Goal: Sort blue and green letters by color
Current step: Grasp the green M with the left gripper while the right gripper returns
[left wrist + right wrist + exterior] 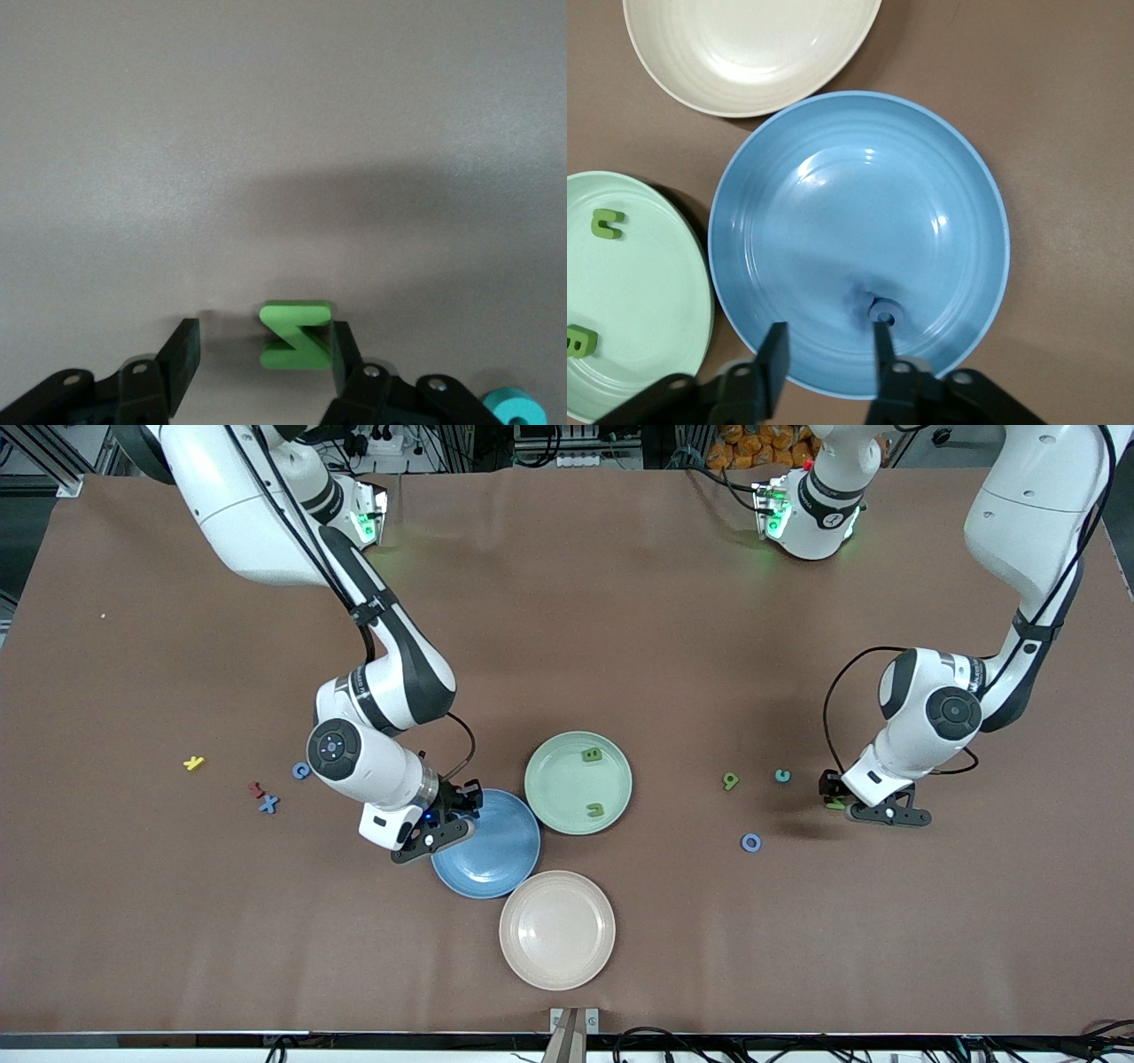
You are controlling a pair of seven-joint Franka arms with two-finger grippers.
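We have two moves running at once. Our right gripper (pixel 824 354) hangs over the near edge of the blue plate (pixel 939 177), its fingers parted, with a small blue letter (pixel 884 312) lying in the plate just by one fingertip, so this drop looks done or all but done; the sound thing here is to lift straight up, so the fingers do not drag the letter back out. Our left gripper (pixel 264 354) is low over the tabletop (pixel 620 602) at the left arm's end, its fingers apart on either side of a green letter (pixel 296 335) shaped like a Z, one finger touching or nearly touching it, the other well clear. To close well we judge that the gripper should be centred on the letter first, or the closing finger may push the flat piece sideways or tip it. A teal ring (pixel 518 409) sits just beside that gripper and ought not to be nudged. The green plate (pixel 549 779) already holds two green letters (pixel 592 755); the cream plate (pixel 523 948) is bare. On the tabletop we count one more green letter (pixel 730 781), a blue ring (pixel 751 842), and, toward the right arm's end, a blue X (pixel 268 804) and another blue letter (pixel 301 771), plus a red (pixel 256 788) and a yellow letter (pixel 193 763) we leave alone
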